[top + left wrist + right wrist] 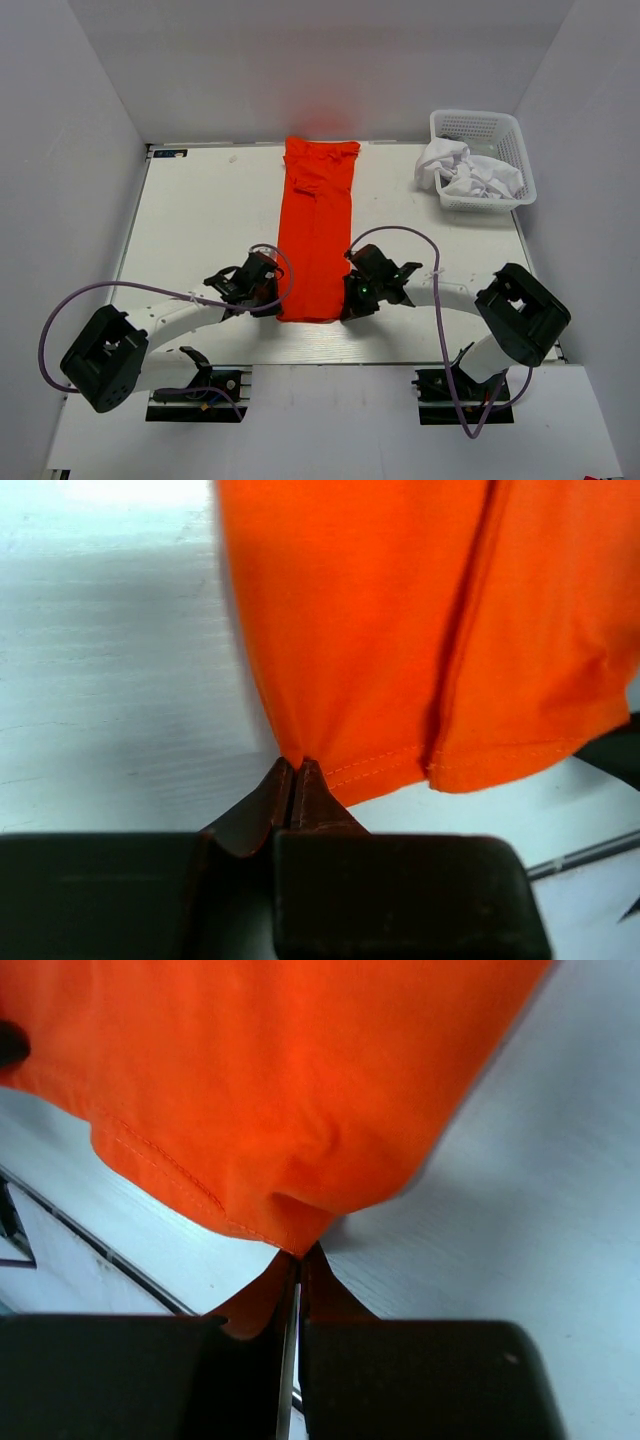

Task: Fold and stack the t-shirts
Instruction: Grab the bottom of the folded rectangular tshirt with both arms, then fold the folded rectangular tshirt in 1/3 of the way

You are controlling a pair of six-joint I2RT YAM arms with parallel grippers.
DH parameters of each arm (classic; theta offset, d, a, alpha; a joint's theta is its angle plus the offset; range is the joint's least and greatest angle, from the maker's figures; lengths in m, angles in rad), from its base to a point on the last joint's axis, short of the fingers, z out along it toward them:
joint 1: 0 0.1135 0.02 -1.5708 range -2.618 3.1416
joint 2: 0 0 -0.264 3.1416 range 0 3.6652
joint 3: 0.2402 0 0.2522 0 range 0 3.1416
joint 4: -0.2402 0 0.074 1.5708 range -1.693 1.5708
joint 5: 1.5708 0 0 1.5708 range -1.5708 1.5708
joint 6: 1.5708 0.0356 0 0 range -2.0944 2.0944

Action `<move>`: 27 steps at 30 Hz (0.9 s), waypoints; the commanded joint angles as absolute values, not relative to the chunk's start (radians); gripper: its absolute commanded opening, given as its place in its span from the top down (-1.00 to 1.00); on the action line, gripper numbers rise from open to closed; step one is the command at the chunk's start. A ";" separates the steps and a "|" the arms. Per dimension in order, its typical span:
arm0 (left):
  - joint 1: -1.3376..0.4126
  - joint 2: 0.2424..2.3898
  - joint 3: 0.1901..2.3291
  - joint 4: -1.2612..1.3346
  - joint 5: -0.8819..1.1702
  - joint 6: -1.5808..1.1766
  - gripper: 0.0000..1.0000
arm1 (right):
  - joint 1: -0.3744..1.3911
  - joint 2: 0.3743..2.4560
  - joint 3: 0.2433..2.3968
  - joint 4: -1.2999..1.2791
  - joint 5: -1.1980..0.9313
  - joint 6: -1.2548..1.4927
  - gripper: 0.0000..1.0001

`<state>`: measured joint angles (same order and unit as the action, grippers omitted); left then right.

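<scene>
The orange-red t-shirt [318, 225] lies folded into a long narrow strip down the middle of the table, hem toward the arms. My left gripper [277, 302] is shut on the near left hem corner [296, 757]. Pinched the same way, the near right hem corner [297, 1247] sits in my right gripper [352, 305], which is also shut. White t-shirts [470, 172] are crumpled in the basket at the back right. In both wrist views the cloth [400, 630] spreads away from the closed fingertips.
A white lattice basket [502, 128] stands at the table's back right corner. Purple cables [400, 232] loop from both arms over the near part of the table. The white table [200, 220] has walls close on three sides.
</scene>
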<state>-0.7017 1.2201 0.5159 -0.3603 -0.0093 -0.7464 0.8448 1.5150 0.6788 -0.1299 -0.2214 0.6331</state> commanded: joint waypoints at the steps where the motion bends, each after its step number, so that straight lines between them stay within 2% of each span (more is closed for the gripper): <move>1: -0.701 1.197 0.603 -0.426 0.009 -0.718 1.00 | 0.845 1.477 0.744 -0.156 -0.157 0.594 1.00; 7: -0.692 1.256 0.745 -0.506 -0.112 -0.759 1.00 | 0.836 1.444 0.819 -0.164 -0.009 0.563 1.00; 11: -0.658 1.345 0.921 -0.574 -0.201 -0.778 1.00 | 0.812 1.480 0.937 -0.219 0.113 0.514 1.00; 20: -0.551 1.601 1.241 -0.601 -0.278 -0.756 1.00 | 0.721 1.609 1.152 -0.210 0.189 0.419 1.00; 27: -0.482 1.753 1.425 -0.562 -0.246 -0.664 1.00 | 0.646 1.744 1.339 -0.230 0.160 0.345 1.00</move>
